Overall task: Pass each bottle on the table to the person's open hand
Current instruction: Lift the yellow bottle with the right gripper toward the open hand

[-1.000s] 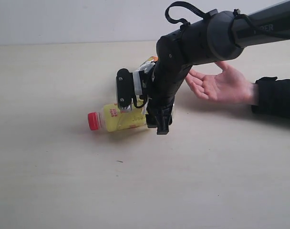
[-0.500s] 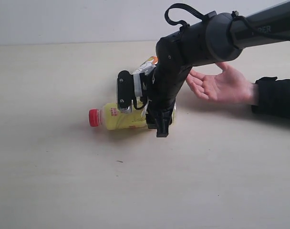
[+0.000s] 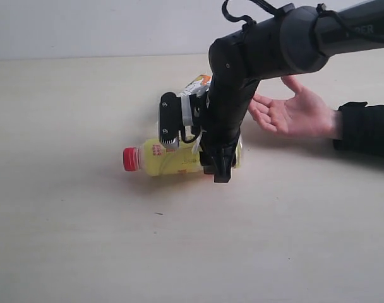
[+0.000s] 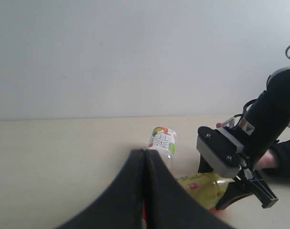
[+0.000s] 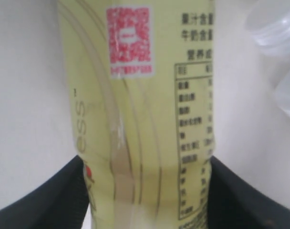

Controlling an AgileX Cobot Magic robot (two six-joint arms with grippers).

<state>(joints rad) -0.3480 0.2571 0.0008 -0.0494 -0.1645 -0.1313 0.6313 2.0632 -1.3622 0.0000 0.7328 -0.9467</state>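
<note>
Right now the right end effector (image 3: pixel 220 163) was clamped on the yellow-labelled bottle (image 3: pixel 172 160), gripping its base end. The right wrist view showed the black fingers (image 5: pixel 44 200) pressed on both sides of the yellow label (image 5: pixel 145 119). That bottle was horizontal, near the person's open hand (image 3: pixel 292 113), on the fingertip side of it and a bit nearer the camera. Its red cap (image 3: pixel 130 159) pointed away from the hand. I couldn't tell whether the bottle touched the desk (image 3: pixel 84 240) or hung just off it. The hand was palm up with fingers spread and a black sleeve (image 3: pixel 367 129) at the wrist, and the right arm (image 3: pixel 287 44) crossed above its fingertips. A second bottle (image 4: pixel 161 141) with a white, green and orange label lay just off the hand's fingertips, mostly hidden behind the arm in the exterior view. The left end effector (image 4: pixel 145 188) was closed on nothing, fingers pressed together, and was farther from the hand than both bottles.
</note>
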